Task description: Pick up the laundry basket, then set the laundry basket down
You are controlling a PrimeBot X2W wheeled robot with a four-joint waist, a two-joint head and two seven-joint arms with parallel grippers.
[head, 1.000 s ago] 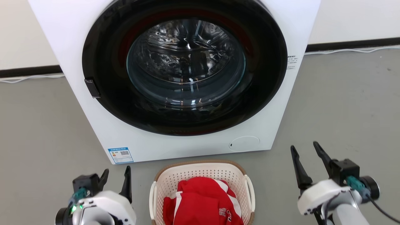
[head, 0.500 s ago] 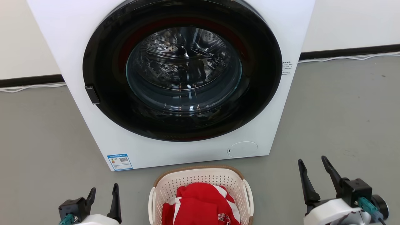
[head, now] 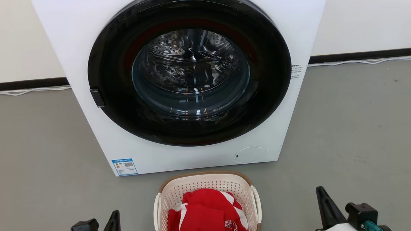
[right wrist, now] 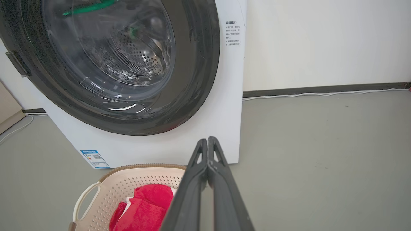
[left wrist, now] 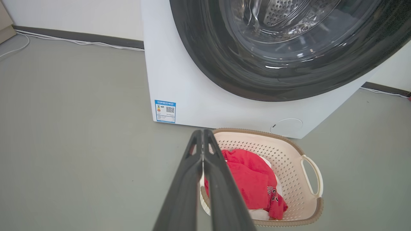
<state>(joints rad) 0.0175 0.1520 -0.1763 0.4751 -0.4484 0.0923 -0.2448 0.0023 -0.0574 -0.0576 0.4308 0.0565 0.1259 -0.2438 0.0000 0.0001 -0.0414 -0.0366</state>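
**Both pincers closed and empty, basket on the floor between them**

The left gripper has its two long dark fingers pressed together with nothing between them. The right gripper is the same, tips meeting and empty. In the head view both sit low at the bottom edge, wide of the work.

Between them, on the grey floor, stands the small cream-white perforated plastic laundry basket with its brown woven-look rim. It lies inward of each gripper: rightward of the left one, leftward of the right one. Its white loop handles face outward, one toward each arm, so the line through them runs across the robot's front. The head view's edge cuts off the basket's near end, so it cannot be told whether that line is the long axis. The left gripper looks slightly nearer to its handle.

A crumpled red garment with white stripes lies inside the basket, clear of the handles. Just behind the far rim rises the white front-loading washing machine, its round black glass door closed, which leaves little room forward. Bare floor lies between each gripper and its handle. The fingers would likely have to part before taking hold.
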